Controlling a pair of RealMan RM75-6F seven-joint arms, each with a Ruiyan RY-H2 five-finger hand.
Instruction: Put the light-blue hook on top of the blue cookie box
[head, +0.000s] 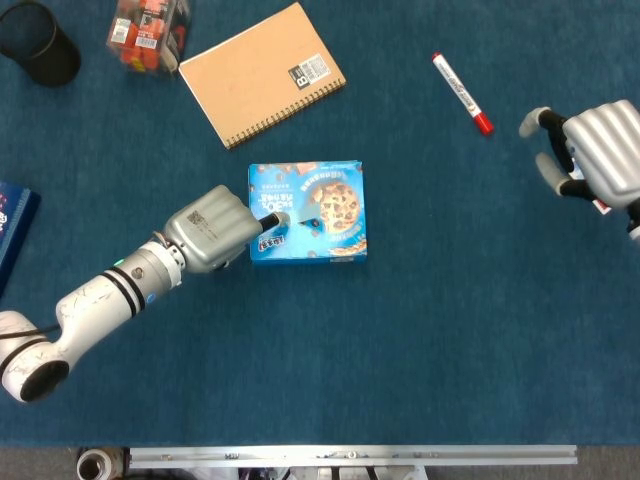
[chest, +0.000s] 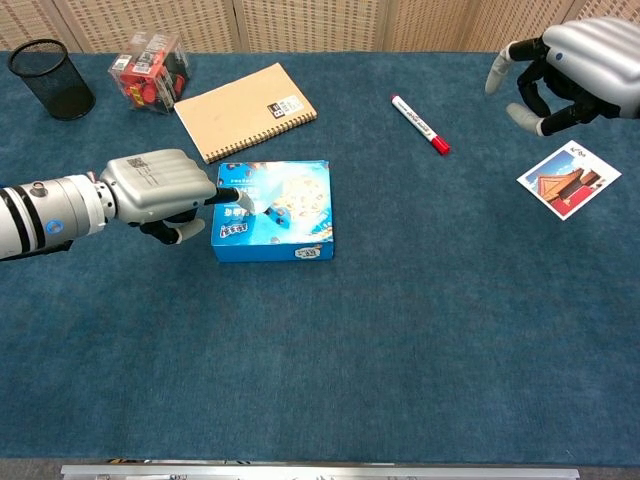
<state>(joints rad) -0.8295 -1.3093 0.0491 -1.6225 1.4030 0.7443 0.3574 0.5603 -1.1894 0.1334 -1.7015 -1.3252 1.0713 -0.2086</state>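
Hook (chest: 272, 210) lies on the box (chest: 300, 235) at our left hand's (chest: 155, 190) fingertips; whether we pinch it, unclear.

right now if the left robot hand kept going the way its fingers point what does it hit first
Probably the light-blue hook lying on the blue cookie box. The left robot hand points rightward across the box top, fingertips just short of the hook; whether they already touch it is unclear.
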